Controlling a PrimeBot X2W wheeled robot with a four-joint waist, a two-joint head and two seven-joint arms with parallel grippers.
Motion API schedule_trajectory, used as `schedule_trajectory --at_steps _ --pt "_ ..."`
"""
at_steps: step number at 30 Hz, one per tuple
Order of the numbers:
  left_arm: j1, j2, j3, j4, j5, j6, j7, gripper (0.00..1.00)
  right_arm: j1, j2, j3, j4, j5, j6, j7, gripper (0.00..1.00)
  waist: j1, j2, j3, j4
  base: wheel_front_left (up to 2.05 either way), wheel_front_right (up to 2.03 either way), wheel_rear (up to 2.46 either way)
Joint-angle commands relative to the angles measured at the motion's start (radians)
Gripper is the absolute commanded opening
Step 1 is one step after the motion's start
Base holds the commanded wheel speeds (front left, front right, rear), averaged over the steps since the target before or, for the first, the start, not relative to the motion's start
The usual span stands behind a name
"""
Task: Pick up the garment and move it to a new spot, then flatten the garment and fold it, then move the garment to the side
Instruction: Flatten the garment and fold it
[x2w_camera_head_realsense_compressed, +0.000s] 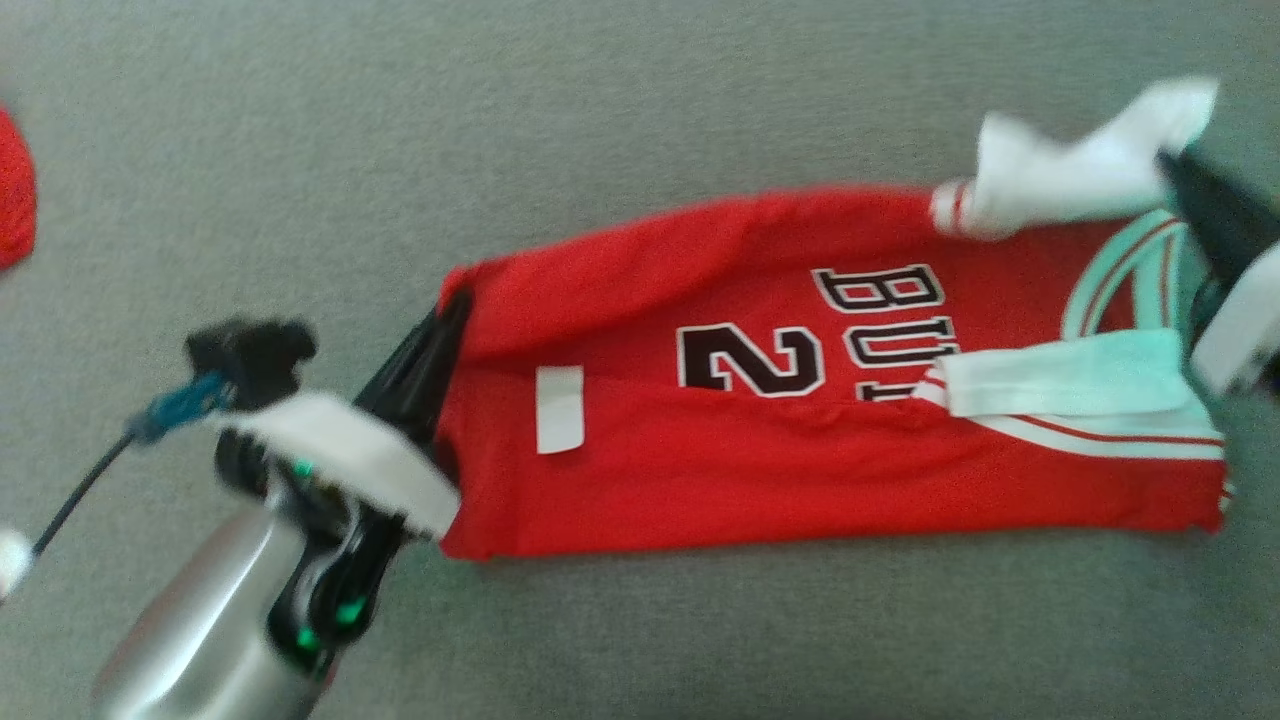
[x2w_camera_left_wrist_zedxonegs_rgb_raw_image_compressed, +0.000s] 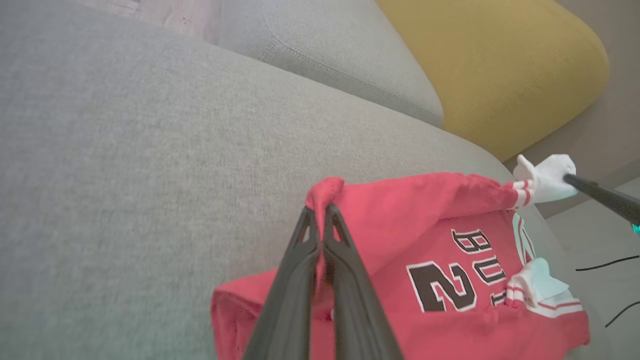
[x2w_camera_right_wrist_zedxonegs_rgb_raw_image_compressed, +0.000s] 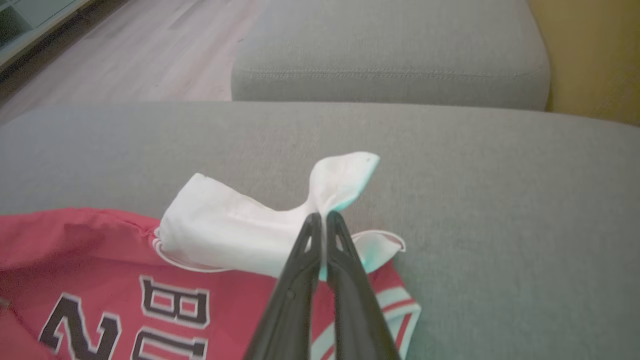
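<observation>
We count one red jersey (x2w_camera_head_realsense_compressed: 800, 470), and on it two white sleeves: the first sleeve (x2w_camera_head_realsense_compressed: 1080, 160) and the second sleeve (x2w_camera_head_realsense_compressed: 1070, 375). The jersey carries one white label (x2w_camera_head_realsense_compressed: 559, 408) and one black numeral (x2w_camera_head_realsense_compressed: 750, 358). We see two grippers, the left gripper (x2w_camera_left_wrist_zedxonegs_rgb_raw_image_compressed: 317, 210) and the right gripper (x2w_camera_right_wrist_zedxonegs_rgb_raw_image_compressed: 322, 216), each with two dark fingers (x2w_camera_left_wrist_zedxonegs_rgb_raw_image_compressed: 290, 300). There are three cushions. Two are grey: the grey cushion (x2w_camera_left_wrist_zedxonegs_rgb_raw_image_compressed: 125, 175) under the jersey and a second grey cushion (x2w_camera_left_wrist_zedxonegs_rgb_raw_image_compressed: 325, 50) beyond its far edge. The third is one yellow cushion (x2w_camera_left_wrist_zedxonegs_rgb_raw_image_compressed: 500, 65). One other red cloth (x2w_camera_head_realsense_compressed: 12, 190) lies well apart from the jersey. Two thin black cables (x2w_camera_left_wrist_zedxonegs_rgb_raw_image_compressed: 605, 263) run past the grey cushion's edge.
</observation>
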Motion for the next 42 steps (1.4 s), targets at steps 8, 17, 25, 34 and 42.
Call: schedule_trajectory --at_steps 8,17,25,34,42 --pt "0.188 0.121 0.055 -0.142 0.024 0.101 -0.035 0.90 0.212 -0.002 0.034 -0.104 -0.069 0.008 0.066 1.00 0.0002 0.0000 -0.049 -0.065 0.00 0.00 0.00" --pt "0.223 0.104 0.088 -0.102 0.224 0.226 -0.289 1.00 0.191 0.112 -0.126 -0.053 -0.141 0.008 0.186 1.00 0.0002 0.0000 -0.035 -0.057 0.00 0.00 0.00" --pt "0.235 -0.005 0.082 -0.064 0.358 0.215 -0.406 1.00 0.142 0.181 -0.163 0.064 -0.197 0.008 0.290 1.00 0.0002 0.0000 -0.019 -0.005 0.00 0.00 0.00" --pt "0.328 -0.177 0.198 -0.039 0.524 0.092 -0.409 1.00 0.176 0.186 -0.098 0.079 -0.111 0.008 0.387 0.00 0.0002 0.0000 -0.042 0.038 0.00 0.00 0.00" --pt "0.393 -0.275 0.329 0.010 0.614 -0.026 -0.409 1.00 0.151 0.098 -0.244 0.044 -0.061 0.008 0.303 0.00 0.0002 0.0000 -0.081 0.018 0.00 0.00 0.00"
